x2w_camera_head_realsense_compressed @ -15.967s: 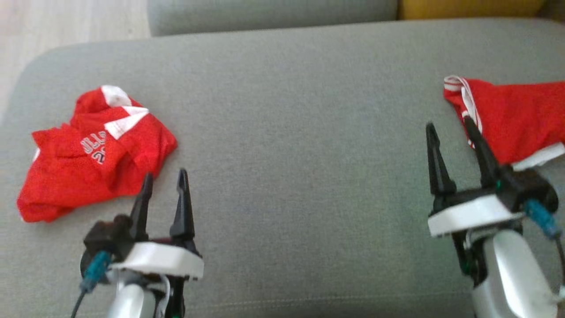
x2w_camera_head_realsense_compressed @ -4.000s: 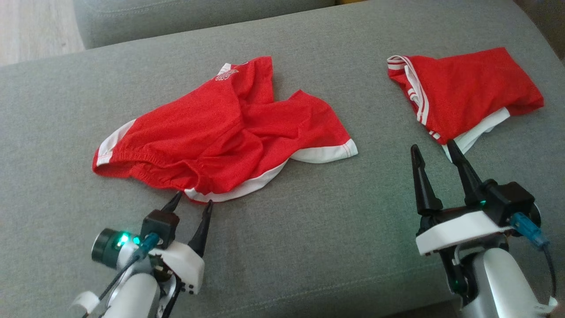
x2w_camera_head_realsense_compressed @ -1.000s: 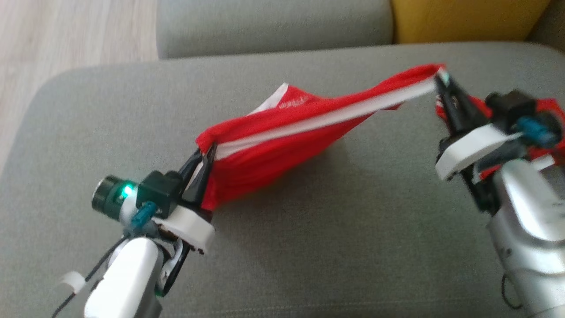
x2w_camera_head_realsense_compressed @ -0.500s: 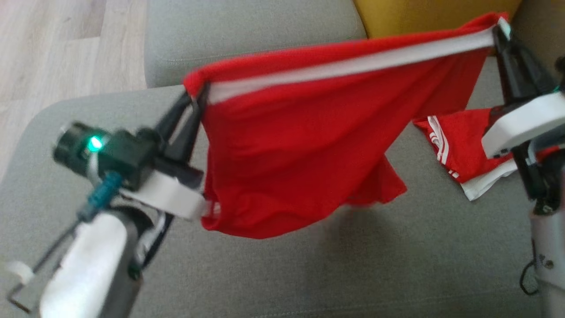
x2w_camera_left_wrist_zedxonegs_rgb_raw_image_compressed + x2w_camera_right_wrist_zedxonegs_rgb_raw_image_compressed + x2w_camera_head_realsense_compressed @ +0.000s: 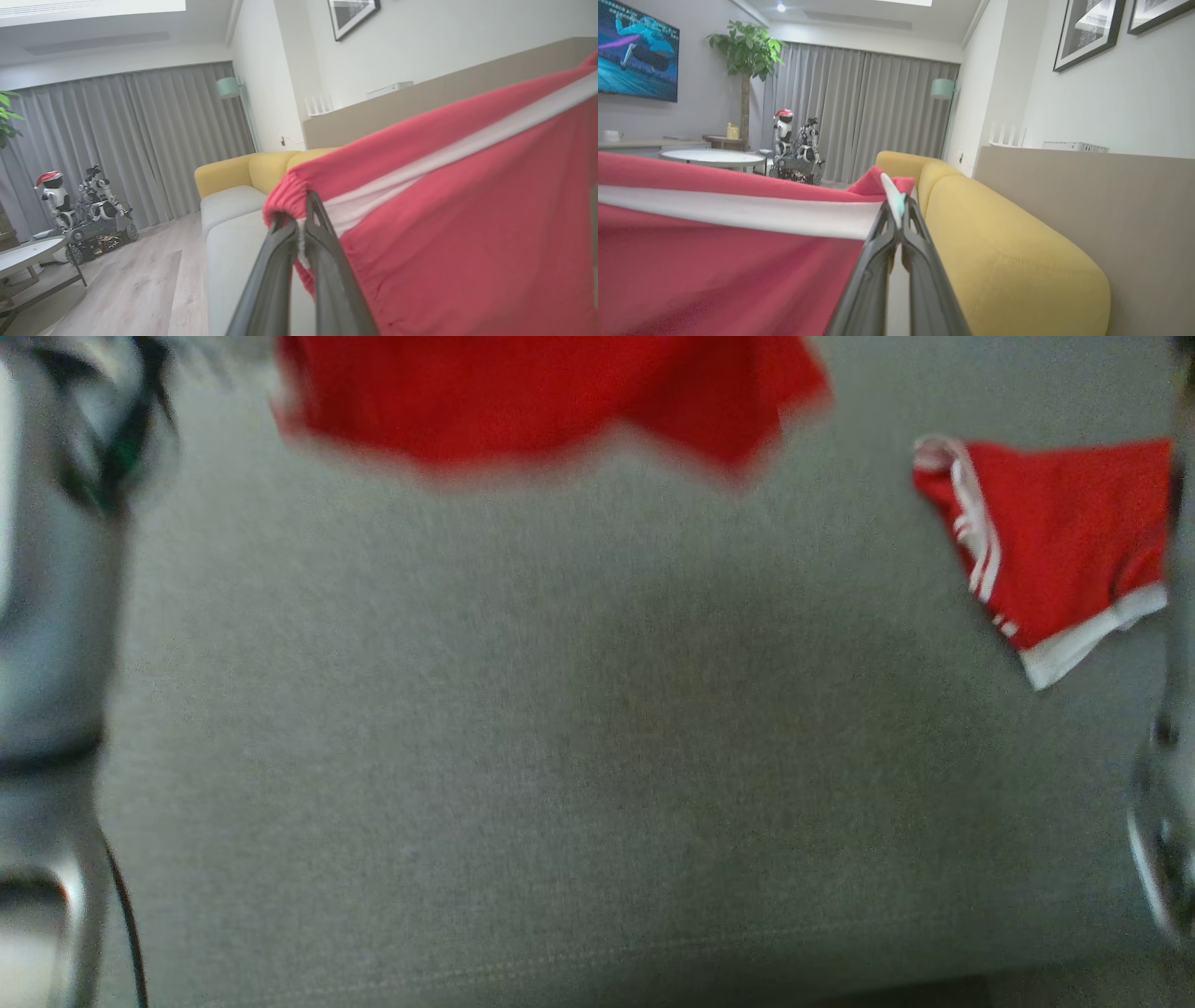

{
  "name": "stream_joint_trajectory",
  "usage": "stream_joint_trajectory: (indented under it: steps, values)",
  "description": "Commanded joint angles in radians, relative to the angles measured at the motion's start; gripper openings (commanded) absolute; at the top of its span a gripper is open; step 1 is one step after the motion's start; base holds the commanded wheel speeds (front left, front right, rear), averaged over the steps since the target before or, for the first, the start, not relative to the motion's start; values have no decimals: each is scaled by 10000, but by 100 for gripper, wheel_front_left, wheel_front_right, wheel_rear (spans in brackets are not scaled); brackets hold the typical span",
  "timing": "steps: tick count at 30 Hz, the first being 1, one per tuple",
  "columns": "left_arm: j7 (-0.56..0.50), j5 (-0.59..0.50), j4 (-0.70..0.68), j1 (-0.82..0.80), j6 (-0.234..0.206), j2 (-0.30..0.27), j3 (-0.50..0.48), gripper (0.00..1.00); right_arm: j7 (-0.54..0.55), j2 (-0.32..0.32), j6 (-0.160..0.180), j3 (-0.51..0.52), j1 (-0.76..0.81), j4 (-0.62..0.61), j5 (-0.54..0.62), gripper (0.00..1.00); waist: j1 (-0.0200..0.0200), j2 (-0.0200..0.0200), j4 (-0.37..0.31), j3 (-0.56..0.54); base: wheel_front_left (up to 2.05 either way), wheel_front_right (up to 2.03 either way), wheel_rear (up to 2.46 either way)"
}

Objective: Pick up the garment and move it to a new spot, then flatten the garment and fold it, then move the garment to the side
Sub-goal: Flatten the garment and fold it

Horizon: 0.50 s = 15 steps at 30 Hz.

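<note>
Lifted higher than half a second ago, the red shorts (image 5: 444,224) hang stretched above the grey sofa (image 5: 560,756), left claw (image 5: 299,218) and right claw (image 5: 899,212) each clenched on one end of the top edge.

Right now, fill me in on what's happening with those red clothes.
The robot holds a red garment up above the grey sofa cushion, stretched between both arms. The left gripper is shut on one end of its white-banded edge, the right gripper on the other. A second red garment lies on the cushion to the robot's right, untouched.
</note>
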State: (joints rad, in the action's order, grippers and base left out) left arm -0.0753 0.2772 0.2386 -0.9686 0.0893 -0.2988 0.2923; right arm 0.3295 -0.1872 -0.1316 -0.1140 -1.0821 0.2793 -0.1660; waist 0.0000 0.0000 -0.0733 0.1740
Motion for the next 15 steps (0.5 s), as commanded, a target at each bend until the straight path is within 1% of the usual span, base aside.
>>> stream_joint_trajectory:
  steps: [1,4,6,7,8,10,15]
  values:
    - [385,-29,581,-1355,15,-359,-539,0,-804,371,9,-3,-1236,677,287,0,0,0,-110,1401,0,0,0]
    - [1117,-167,1721,-2446,4,-244,-566,0,-2052,696,9,287,-2334,2023,615,0,0,0,-28,1824,0,0,0]
    - [1614,-192,2415,-2793,3,-117,-547,0,-2798,908,9,556,-2617,2816,742,0,0,0,46,1969,0,0,0]
    - [1813,-192,2739,-2846,36,-48,-477,0,-3086,994,9,633,-2621,3200,787,0,0,0,85,2023,0,0,0]
    - [1813,-192,2739,-2846,36,-48,-477,0,-3086,994,9,633,-2621,3200,787,0,0,0,85,2023,0,0,0]
    - [2146,-210,3304,-2793,126,60,-253,0,-3492,1119,9,720,-2465,3946,813,0,0,0,167,2134,0,0,0]
    - [2820,-356,4301,-1703,316,267,682,0,-4188,1282,9,670,-1401,5732,591,0,0,0,343,2155,0,0,0]
